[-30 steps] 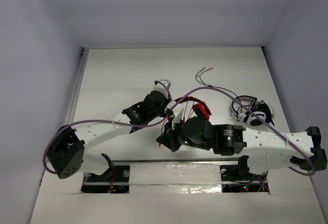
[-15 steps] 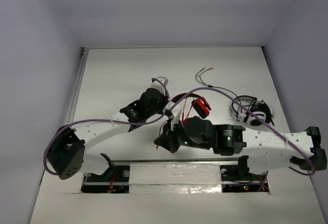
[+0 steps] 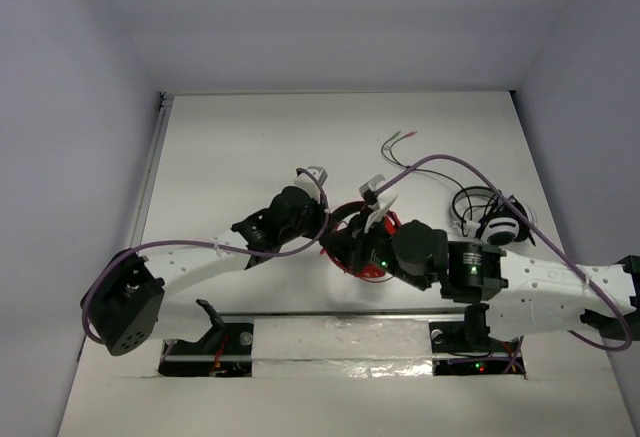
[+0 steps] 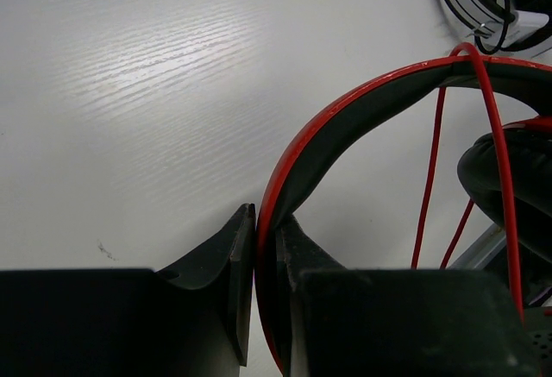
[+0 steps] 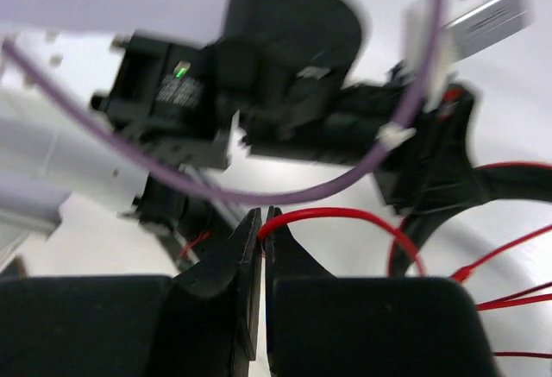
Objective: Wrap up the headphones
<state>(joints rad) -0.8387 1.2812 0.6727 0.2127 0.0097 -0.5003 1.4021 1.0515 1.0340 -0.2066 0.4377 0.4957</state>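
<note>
Headphones: the red headphones [image 4: 345,122] sit near the middle of the tabletop [image 4: 129,92], between the two wrists. Their headband stands on edge, arching away from the left arm.
Left gripper: the left gripper [image 4: 266,222] is clamped on the headband near its middle, with one finger on each face.
Right gripper: the right gripper [image 5: 262,220] is pinched closed on the thin red cable [image 5: 345,213].
Key relation: from that pinch the cable loops toward the headband, and the left wrist is just beyond.
Nearer arm: the right arm has the free cable, so it likely does the winding while the left steadies the band.
Nearby: a black-and-white headset [image 3: 500,222] lies on the right.
</note>
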